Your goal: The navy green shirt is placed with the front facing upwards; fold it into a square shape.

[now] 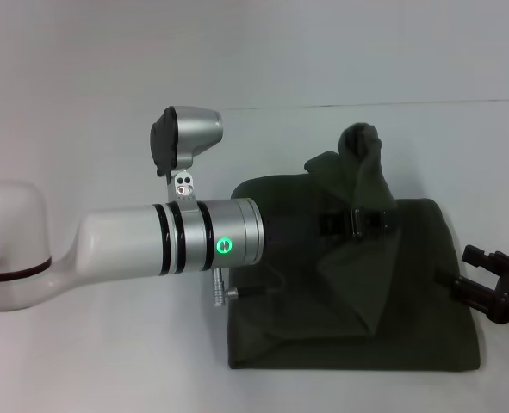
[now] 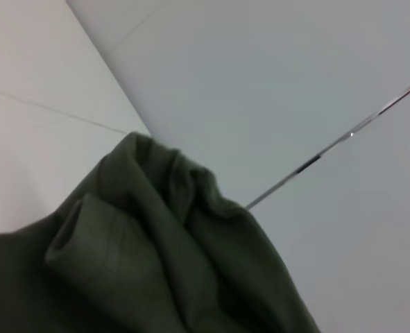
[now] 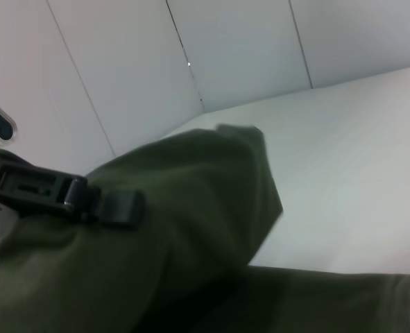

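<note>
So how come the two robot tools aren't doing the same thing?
The left tool is over the middle of the shirt, pinching a fold and lifting it into a peak. The right tool sits at the shirt's right edge, low by the table, its fingers spread and gripping nothing. The left arm reaches far across; the right barely shows. Both tools are black.

The navy green shirt (image 1: 392,301) lies partly folded into a dark olive, roughly rectangular bundle on the white table (image 1: 108,361), right of the table's middle. One flap rises in a crumpled peak above the bundle, apparently pinched. No lettering shows.
</note>
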Robot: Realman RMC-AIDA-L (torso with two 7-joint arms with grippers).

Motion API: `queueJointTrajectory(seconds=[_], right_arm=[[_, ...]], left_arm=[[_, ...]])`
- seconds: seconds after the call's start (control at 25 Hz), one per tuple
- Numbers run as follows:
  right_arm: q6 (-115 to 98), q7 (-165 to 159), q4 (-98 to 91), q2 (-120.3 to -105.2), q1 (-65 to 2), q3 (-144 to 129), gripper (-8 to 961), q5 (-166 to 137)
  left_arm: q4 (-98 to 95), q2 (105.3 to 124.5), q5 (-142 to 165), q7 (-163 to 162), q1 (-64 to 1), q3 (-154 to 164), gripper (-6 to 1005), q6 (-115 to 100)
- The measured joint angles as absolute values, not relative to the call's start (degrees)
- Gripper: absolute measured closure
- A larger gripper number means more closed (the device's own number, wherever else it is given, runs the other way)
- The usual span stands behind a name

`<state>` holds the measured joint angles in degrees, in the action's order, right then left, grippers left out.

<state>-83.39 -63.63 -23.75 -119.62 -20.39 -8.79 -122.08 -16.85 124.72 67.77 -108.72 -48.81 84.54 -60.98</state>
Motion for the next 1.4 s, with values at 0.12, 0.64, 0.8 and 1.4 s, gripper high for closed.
queueJointTrajectory(seconds=[0.12,0.64,0.8,1.4], right_arm=[[-83.4,-63.6,-23.9,-119.57,-20.3,-8.8,176,-122.1],[-86.8,-64.7,-26.4,-118.17,-19.0,-2.5,175,-122.1],[-90.1,-65.3,-27.9,-118.23,-19.2,-2.5,175,-122.1],[-85.0,-67.1,-22.9,-119.80,-25.4,-13.7,174,-122.6]], left_arm=[[-16.8,124.72,65.2,-108.7,-48.5,86.4,763,-60.9],[-17.0,124.72,60.3,-108.7,-47.5,90.0,377,-61.5],[-17.0,124.71,60.3,-108.6,-47.5,89.8,223,-61.3],[-18.7,124.06,71.0,-104.9,-42.0,74.8,76,-66.7]])
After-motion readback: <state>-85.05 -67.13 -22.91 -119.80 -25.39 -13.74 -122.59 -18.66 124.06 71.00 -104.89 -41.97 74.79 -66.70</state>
